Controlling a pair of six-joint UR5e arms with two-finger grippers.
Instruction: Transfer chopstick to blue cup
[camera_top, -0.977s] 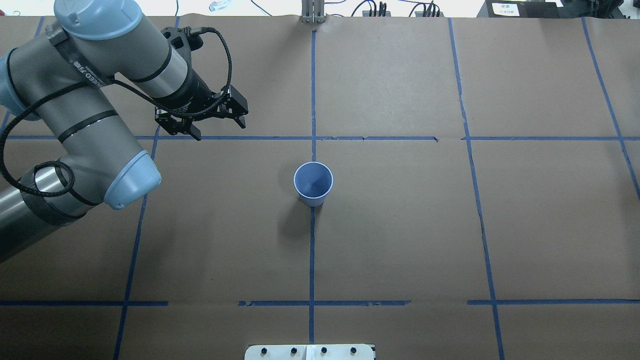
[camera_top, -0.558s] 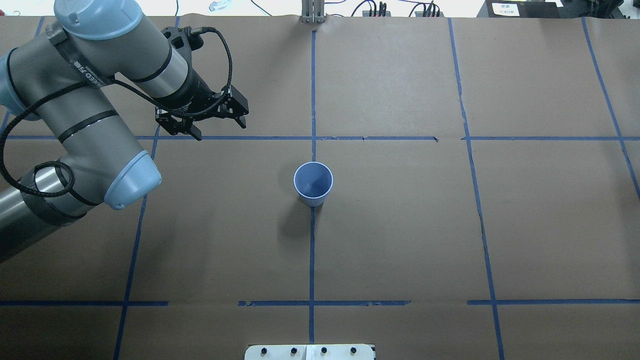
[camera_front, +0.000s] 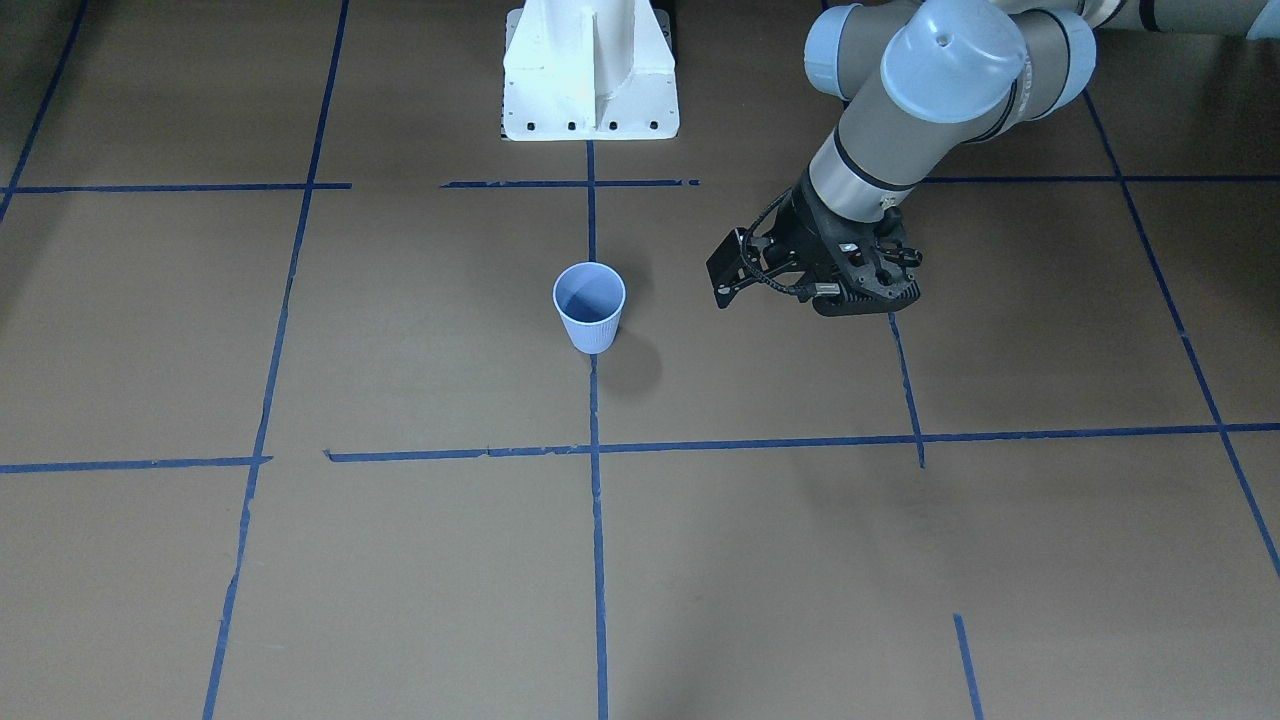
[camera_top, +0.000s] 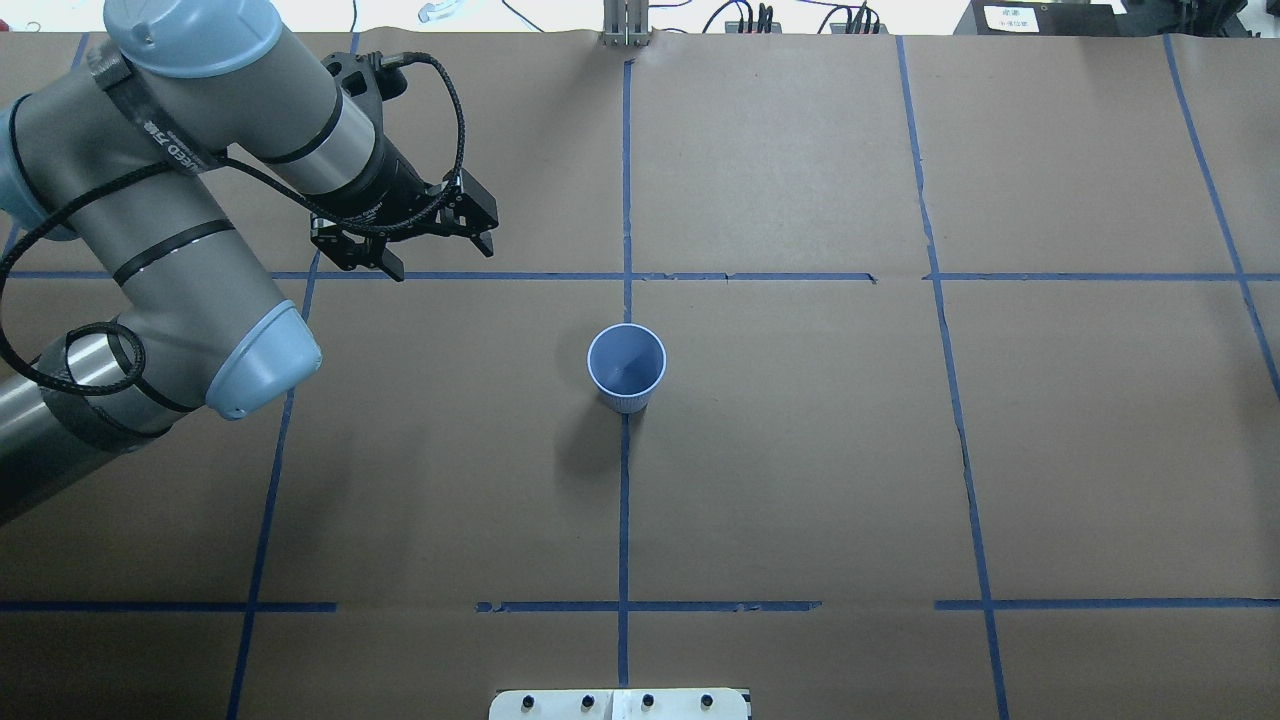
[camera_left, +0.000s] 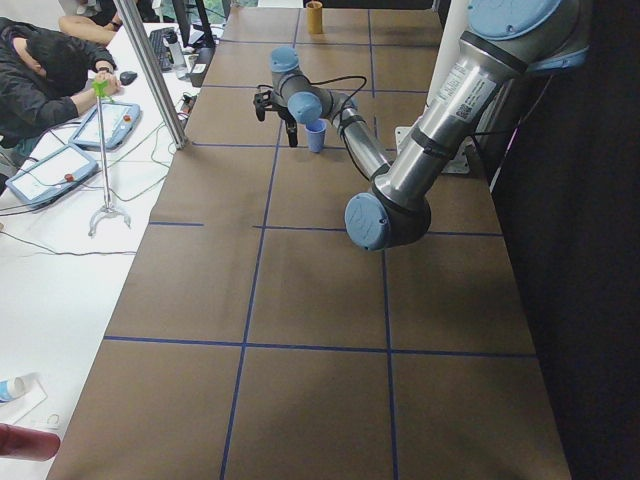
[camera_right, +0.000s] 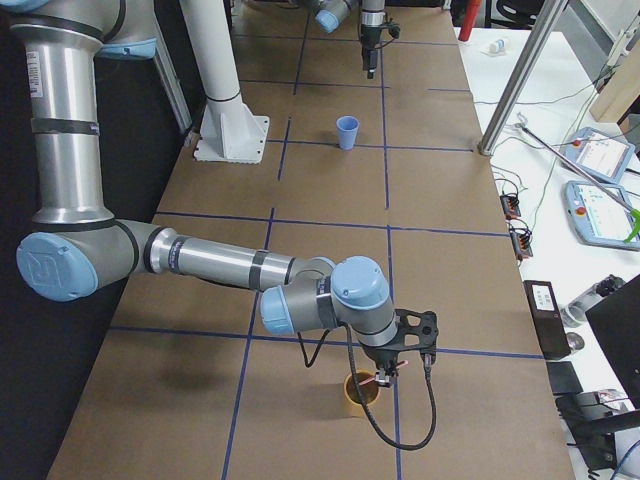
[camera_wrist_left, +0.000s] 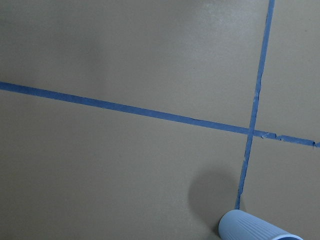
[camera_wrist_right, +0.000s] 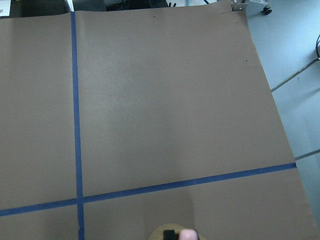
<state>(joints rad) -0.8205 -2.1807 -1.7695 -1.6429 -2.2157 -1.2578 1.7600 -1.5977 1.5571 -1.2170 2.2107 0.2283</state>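
Note:
The blue cup (camera_top: 626, 367) stands upright at the table's middle on a tape line, also seen as the blue cup (camera_front: 589, 305) and at the left wrist view's bottom edge (camera_wrist_left: 255, 229). My left gripper (camera_top: 441, 260) hangs open and holds nothing, to the cup's far left. Only the exterior right view shows my right gripper (camera_right: 388, 374), just over a tan cup (camera_right: 360, 393) at the table's right end, and the gripper is closed on a pink chopstick. A pale pink tip (camera_wrist_right: 187, 234), seemingly the chopstick, shows at the right wrist view's bottom edge.
Blue tape lines (camera_top: 624, 500) divide the brown paper table cover. The white robot base (camera_front: 590, 75) sits at the near edge. Beside the table are a metal post (camera_left: 150, 70), tablets (camera_right: 598, 155) and a seated person (camera_left: 40, 70).
The left arm has barely shifted, its gripper still open. The blue cup has not moved.

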